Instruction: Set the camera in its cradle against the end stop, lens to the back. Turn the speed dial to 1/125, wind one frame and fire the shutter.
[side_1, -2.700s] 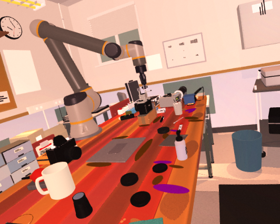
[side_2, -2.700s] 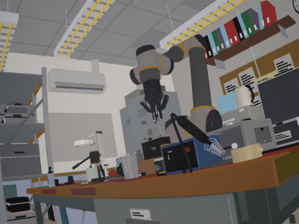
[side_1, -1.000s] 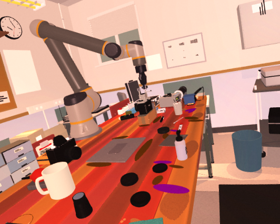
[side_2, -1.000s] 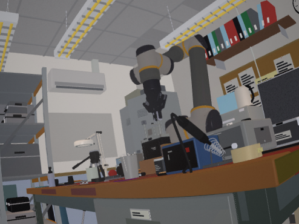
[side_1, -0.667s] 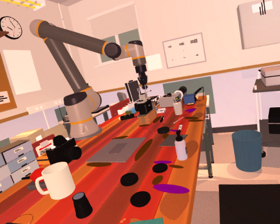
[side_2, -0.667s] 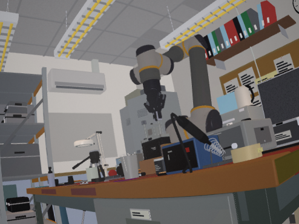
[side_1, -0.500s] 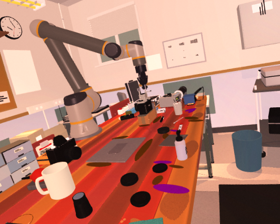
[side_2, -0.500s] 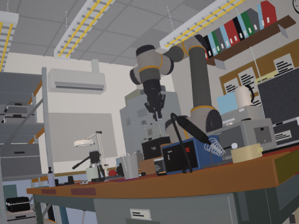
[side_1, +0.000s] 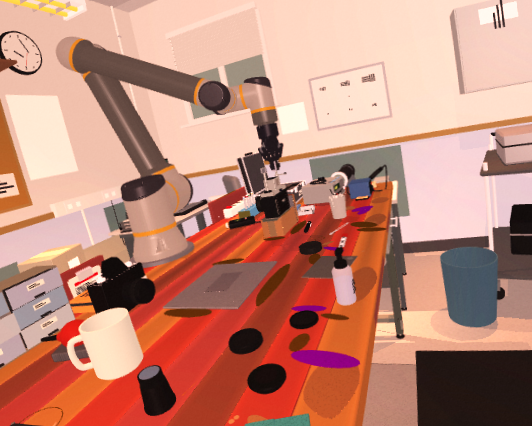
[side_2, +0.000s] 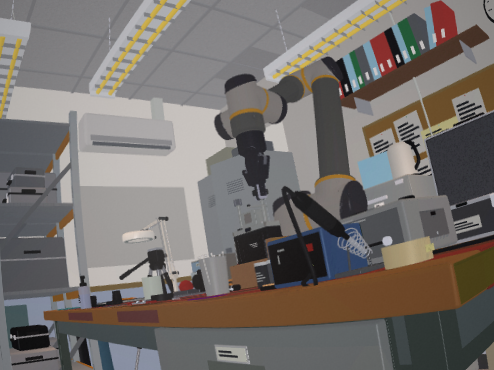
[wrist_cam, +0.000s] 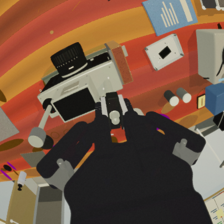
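Observation:
The cradle (side_1: 278, 223) is mostly hidden under the camera (wrist_cam: 80, 86), which sits in it with its ribbed black lens (wrist_cam: 68, 56) toward the far side and one end against the cork-faced end stop (wrist_cam: 121, 64). My gripper (wrist_cam: 114, 115) hangs above the camera's top plate, closed on a small grey-capped knob standing up from the camera. A tall stem with a round grey end (wrist_cam: 37, 137) stands up from the camera's other end. From the side cameras the gripper (side_1: 272, 163) points straight down over the camera (side_1: 273, 202).
Behind the camera stand a monitor (side_1: 251, 172), a grey box (side_1: 317, 191) and a blue soldering station (side_2: 305, 253). A cup (side_1: 338, 205), lens caps (side_1: 310, 247), a white bottle (side_1: 344, 280), a grey mat (side_1: 221, 283), a second camera (side_1: 121, 286) and a mug (side_1: 107, 343) lie along the bench.

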